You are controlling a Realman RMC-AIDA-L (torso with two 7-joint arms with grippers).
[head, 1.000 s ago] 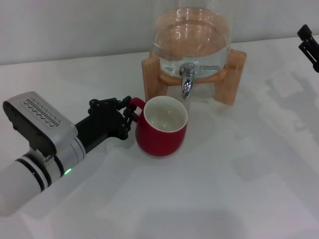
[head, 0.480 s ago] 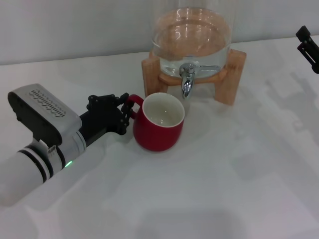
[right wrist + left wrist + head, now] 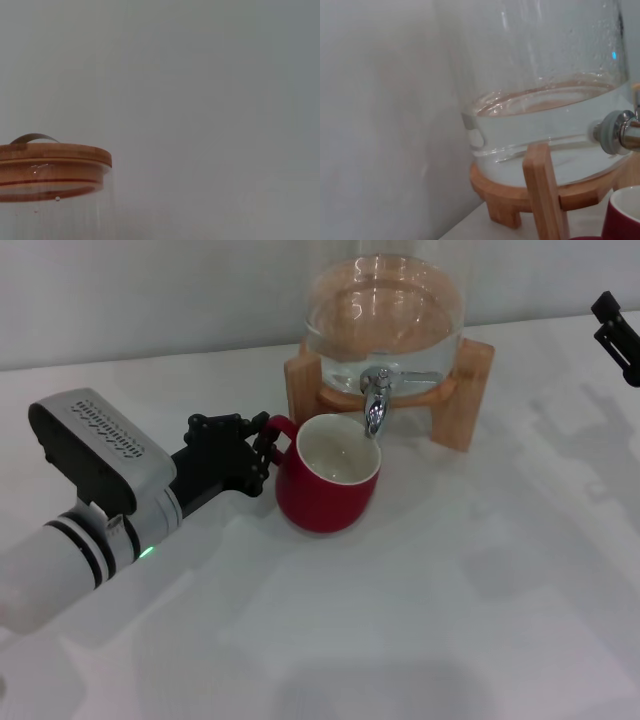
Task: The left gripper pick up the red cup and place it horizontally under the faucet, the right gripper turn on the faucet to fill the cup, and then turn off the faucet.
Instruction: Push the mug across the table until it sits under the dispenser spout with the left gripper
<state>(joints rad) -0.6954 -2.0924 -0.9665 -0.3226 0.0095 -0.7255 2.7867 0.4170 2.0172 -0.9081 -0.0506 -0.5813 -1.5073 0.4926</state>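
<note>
Right wrist view alone shows wooden lid [image 3: 50,162].

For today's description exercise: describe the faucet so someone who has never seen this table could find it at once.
Find the glass dispenser in its wooden stand at the back of the white table. At its front, low down, juts the faucet, its spout over the red cup. It is the only shiny chrome piece there.
</note>
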